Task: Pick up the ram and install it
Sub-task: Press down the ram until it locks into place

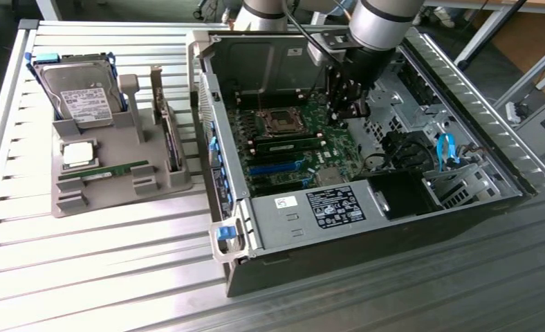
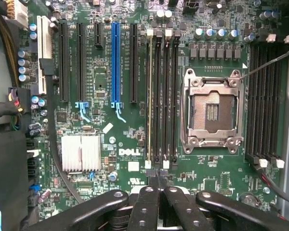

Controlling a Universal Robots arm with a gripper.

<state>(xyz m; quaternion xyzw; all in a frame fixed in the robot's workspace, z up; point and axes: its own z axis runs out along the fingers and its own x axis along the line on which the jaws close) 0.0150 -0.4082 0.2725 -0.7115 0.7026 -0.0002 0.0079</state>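
Observation:
One ram stick [image 1: 102, 171], thin and green, lies in the grey holder [image 1: 115, 197] at the exterior view's left. A second ram stick [image 1: 288, 145] stands in a memory slot of the motherboard inside the open computer case, beside the empty processor socket [image 1: 277, 121]. From the wrist it is seen edge-on as a thin pale line [image 2: 149, 96] in the outermost slot of its bank. My gripper [image 1: 344, 114] hangs over the board inside the case. Its black fingers [image 2: 151, 192] meet at the tips, so the gripper [image 2: 157, 174] is shut with nothing visible between them, just off the slots' end.
The holder also carries a silver hard drive [image 1: 84, 93] and a square processor chip [image 1: 77, 153]. Inside the case [image 1: 208, 138] are the socket [image 2: 212, 110], a silver heatsink [image 2: 81, 153], expansion slots [image 2: 115, 62], a power supply [image 1: 333, 204] and blue cables [image 1: 443, 149].

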